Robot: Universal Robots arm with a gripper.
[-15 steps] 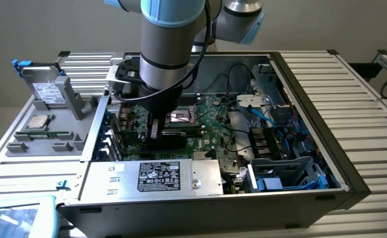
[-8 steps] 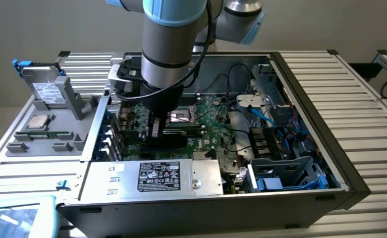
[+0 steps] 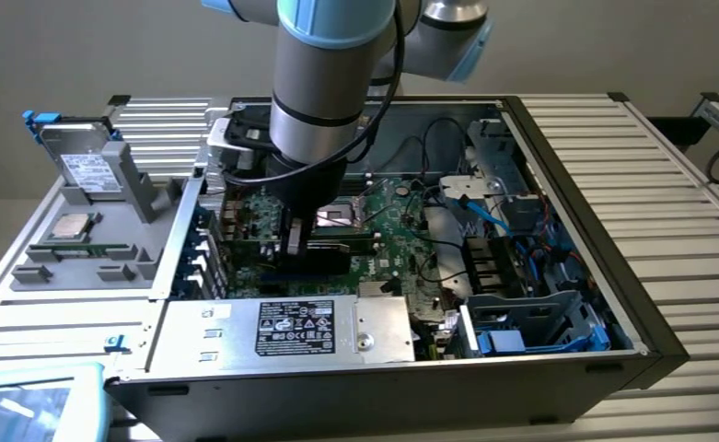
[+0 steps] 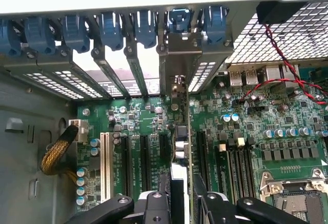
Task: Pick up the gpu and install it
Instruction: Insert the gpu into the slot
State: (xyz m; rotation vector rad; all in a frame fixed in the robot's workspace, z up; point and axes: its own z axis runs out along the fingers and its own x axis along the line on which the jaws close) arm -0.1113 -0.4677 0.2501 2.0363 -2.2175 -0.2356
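One gpu gripped edge-on in claw, upright over motherboard.

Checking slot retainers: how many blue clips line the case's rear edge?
7 clips, side by side in one row along the slot brackets; more may be hidden past the edge.

The arm is built of smooth silver-grey tubes, with light-blue caps set at the joints well above the gripper. A thin black ring is seen around the lower tube, and a black cable is run down alongside it. The gripper is made of black links, fastened by round silver-headed pivot screws. The housing just above it is black.
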